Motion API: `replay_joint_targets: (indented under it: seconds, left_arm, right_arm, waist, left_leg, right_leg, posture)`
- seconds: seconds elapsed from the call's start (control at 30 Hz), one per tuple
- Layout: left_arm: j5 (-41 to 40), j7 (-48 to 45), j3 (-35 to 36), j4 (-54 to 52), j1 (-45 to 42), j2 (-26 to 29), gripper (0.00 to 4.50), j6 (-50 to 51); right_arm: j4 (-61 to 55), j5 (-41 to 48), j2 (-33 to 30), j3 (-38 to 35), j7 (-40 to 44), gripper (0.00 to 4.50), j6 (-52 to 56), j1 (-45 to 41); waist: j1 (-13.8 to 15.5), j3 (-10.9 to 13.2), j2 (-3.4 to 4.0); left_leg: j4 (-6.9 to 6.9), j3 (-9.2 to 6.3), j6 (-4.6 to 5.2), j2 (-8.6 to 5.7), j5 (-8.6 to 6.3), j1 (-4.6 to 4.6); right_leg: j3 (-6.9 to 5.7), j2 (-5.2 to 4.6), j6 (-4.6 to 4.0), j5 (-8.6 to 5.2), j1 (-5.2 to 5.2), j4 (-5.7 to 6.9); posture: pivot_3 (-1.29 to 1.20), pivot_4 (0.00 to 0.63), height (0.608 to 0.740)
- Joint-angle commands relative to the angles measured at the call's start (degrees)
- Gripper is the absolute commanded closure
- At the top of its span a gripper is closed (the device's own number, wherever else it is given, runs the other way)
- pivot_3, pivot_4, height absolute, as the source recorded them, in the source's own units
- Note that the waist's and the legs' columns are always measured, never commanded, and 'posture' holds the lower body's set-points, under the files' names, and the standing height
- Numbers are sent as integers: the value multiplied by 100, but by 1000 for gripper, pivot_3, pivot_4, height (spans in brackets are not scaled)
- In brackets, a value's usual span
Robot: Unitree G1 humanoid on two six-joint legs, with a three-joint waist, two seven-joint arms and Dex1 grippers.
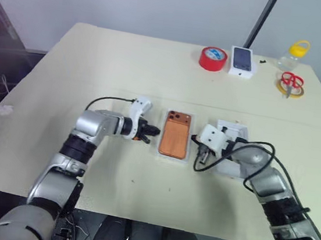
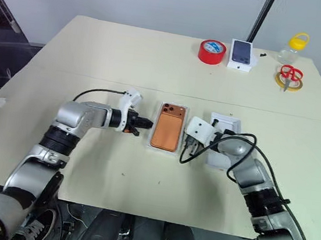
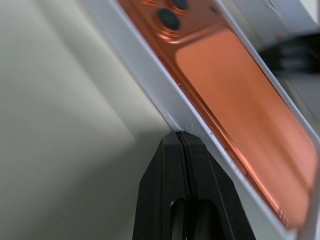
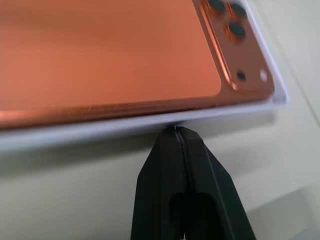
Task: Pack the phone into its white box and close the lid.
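Flat copper-orange phone lies back-up in the shallow white box tray on the cream table. Long axis runs toward the table's far edge, camera cluster at the far end. Left gripper sits at the tray's left wall, fingers pressed together. Right gripper sits at the tray's right wall, fingers also pressed together, holding nothing. White lid lies just right of the tray.

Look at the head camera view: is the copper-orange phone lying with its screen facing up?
No: the phone lies in its white box back upward, its camera lenses showing at the far corner.
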Motion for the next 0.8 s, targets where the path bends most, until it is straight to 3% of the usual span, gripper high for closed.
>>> replay_joint_targets:
  seconds: [0.03,0.33,0.8]
  left_arm:
    - [-175,-186,-349,-300,-294,-755,4480,-57]
    - [243,-243,-517,422,-492,-1628,4480,-595]
    - [481,-309,-277,475,-390,-1344,4480,-772]
  right_arm:
    - [-646,215,-265,-215,241,4500,48,360]
    - [-1091,387,-911,-1011,461,4500,215,1372]
    - [-1095,371,-1016,-1205,400,4500,137,1435]
  waist:
    - [74,0,0]
    - [71,-2,3]
    - [60,-2,4]
  left_leg:
    - [2,0,9,-6,-5,0]
    - [5,-1,25,-7,-15,4]
    - [5,-3,25,-5,-15,4]
  right_leg:
    - [0,-6,0,-1,4,-6]
    - [1,-12,1,-1,17,-29]
    - [1,-11,0,-1,15,-28]
  posture:
    - [0,150,735]
    - [0,150,735]
    - [0,150,735]
